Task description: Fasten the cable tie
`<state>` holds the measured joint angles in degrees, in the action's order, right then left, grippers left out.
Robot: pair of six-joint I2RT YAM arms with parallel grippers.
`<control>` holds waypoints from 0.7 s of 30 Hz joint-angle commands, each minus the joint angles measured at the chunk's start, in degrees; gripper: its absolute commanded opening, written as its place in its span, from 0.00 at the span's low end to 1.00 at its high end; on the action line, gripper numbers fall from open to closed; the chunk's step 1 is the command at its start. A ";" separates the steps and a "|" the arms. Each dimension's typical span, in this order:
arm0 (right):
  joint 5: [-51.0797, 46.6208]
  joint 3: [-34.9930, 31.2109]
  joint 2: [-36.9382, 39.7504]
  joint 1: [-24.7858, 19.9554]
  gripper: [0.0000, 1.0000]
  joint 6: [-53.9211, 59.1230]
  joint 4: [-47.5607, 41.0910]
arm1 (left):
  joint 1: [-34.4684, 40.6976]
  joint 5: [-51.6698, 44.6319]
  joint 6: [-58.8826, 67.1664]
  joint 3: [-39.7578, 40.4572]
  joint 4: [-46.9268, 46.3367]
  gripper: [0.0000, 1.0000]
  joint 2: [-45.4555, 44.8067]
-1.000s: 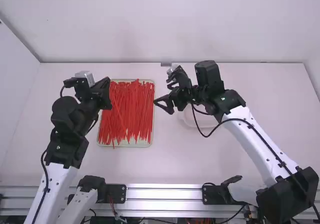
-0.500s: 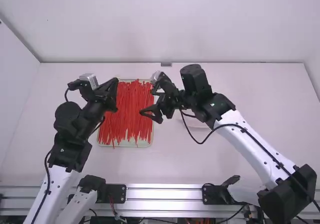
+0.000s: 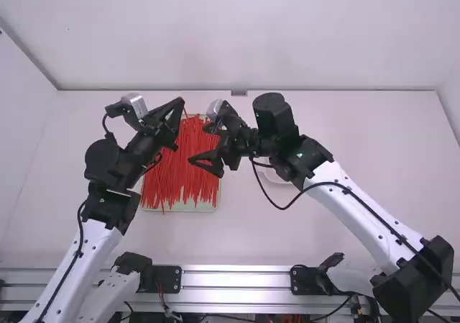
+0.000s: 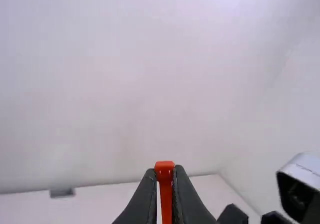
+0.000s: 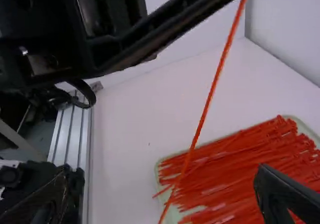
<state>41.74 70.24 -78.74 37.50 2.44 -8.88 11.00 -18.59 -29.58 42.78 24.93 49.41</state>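
Over the last second both arms have closed in. Your left hand [image 3: 178,106] has lifted and swung toward the middle, and your right hand [image 3: 202,145] has crossed from beside the tray [image 3: 218,196] to above it.

The left hand is clamped on one red cable tie [image 5: 212,97] close to its end, so only a short stub stands past the fingertips. From that pinch the tie's long axis slants down toward the heap of loose ties [image 3: 180,175] in the tray. You can't tell whether its lower end touches them.

The right hand's fingers stand apart and hold nothing. It sits just beside the hanging strap, on the right arm's side, so it is the nearer one to take the free length. To my eye it must close across that slanted line.

The right wrist view gives you the strap's full run, which the high view loses against the red heap. The left wrist view gives you the pinch itself.
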 commanded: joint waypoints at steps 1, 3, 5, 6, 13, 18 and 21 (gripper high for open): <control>-1.36 1.70 -0.35 0.07 0.99 -3.43 1.03 | 0.35 -3.41 -3.41 -0.55 2.71 0.02 0.98; -1.90 1.70 -0.35 0.09 0.99 -4.17 1.46 | 0.35 -5.42 -4.90 -0.55 5.51 0.02 1.90; -1.90 1.70 -0.35 0.04 0.99 -4.17 1.49 | 0.33 -6.27 -4.98 -0.55 6.93 0.02 2.25; -1.95 1.70 -0.35 0.04 0.99 -4.15 1.44 | 0.31 -6.45 -5.01 -0.55 7.30 0.02 2.27; -3.82 1.70 -0.35 0.85 0.82 -3.96 1.11 | 0.33 -6.05 -7.08 -0.55 8.33 0.02 2.14; -4.09 1.70 -0.35 0.76 0.47 -3.93 1.27 | 0.37 -6.10 -7.13 -0.55 8.37 0.02 2.16; -4.11 1.70 -0.35 0.74 0.12 -3.98 1.36 | 0.37 -6.10 -7.08 -0.55 8.31 0.02 2.34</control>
<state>37.76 70.22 -78.74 38.20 -1.32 -7.66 11.00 -23.86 -36.32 42.78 32.82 51.86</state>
